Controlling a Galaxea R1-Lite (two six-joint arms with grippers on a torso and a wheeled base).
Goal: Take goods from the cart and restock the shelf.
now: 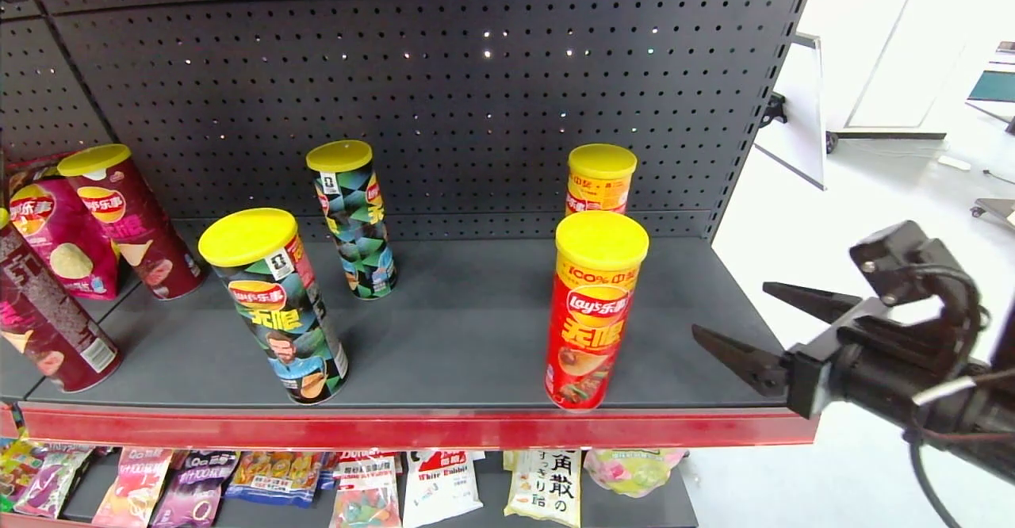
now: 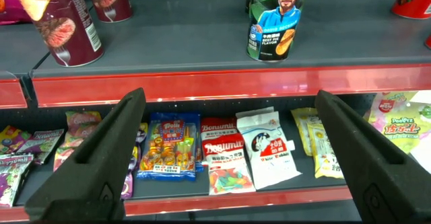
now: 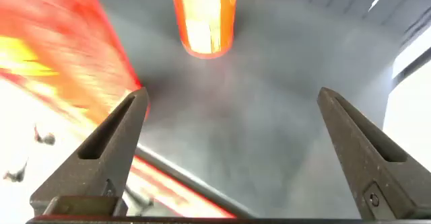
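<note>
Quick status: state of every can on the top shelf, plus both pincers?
front red can: upright, lid on, at the shelf front edge.
rear red can: upright, lid on.
front patterned can: upright, lid on.
rear patterned can: upright, lid on.
rear maroon can: upright, lid on.
right pincer: open, empty, beside front red can.
left pincer: open, empty.

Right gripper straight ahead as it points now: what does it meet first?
Likely the rear red can; the open right gripper points toward it, though depth is unclear.
</note>
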